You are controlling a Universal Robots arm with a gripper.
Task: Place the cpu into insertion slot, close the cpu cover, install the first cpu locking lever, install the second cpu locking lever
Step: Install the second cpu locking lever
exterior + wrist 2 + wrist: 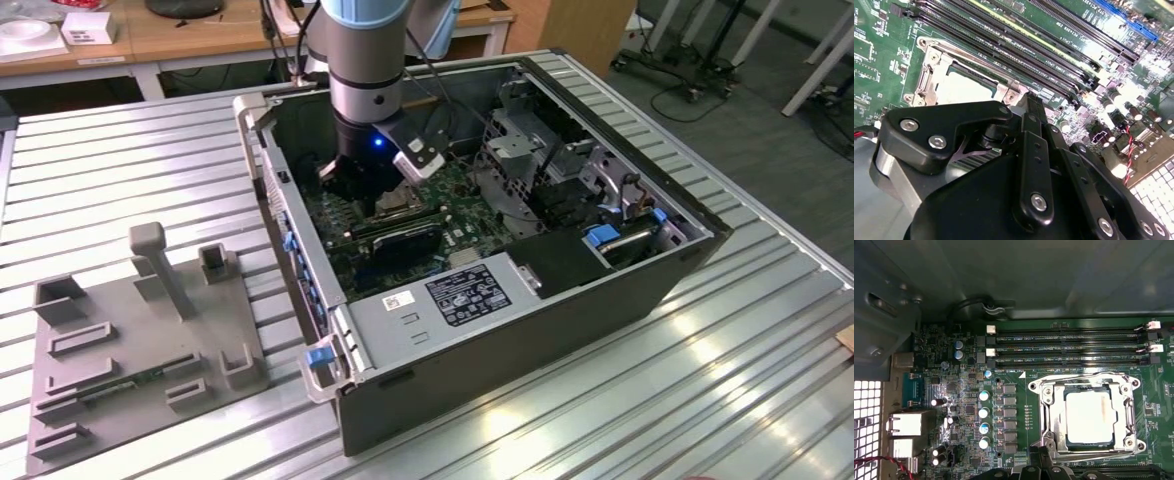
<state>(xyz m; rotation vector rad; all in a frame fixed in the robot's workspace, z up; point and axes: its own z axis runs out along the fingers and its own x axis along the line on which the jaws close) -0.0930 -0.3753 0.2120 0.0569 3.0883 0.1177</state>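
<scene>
The cpu (1090, 418) sits in the insertion slot (1051, 412), a pale silvery-beige square with a faint warm stain across its middle, lying flat and framed on all sides by bright metal. In the first wrist view the cpu cover (1086, 383) looks to be down over it, its cut-out middle leaving the chip's top bare, with screw heads at the corners of the frame. Whether the frame is fully seated I cannot tell.

The gripper (1029, 107) hangs low inside the open computer case (694, 250), its tips just at the near edge of the socket. In the second wrist view the black fingers look drawn together into one narrow tip, with nothing between them, so I judge the jaws closed and empty.

The risk from here is sideways force. A tip this close to the socket edge could, if it presses off-line, slip from the thin wire lever and scrape the green board (969, 405) or knock the small round capacitors (984, 412) that stand well out to the side of the jaws. The memory slots (1064, 347) run beyond the socket, on the far side from the jaws, and their white clips could catch a stray move. If the cover is not quite flat, pushing a lever home could load the chip unevenly and bend the contacts underneath. The case walls also crowd the arm (363, 60), leaving little room to correct.
</scene>
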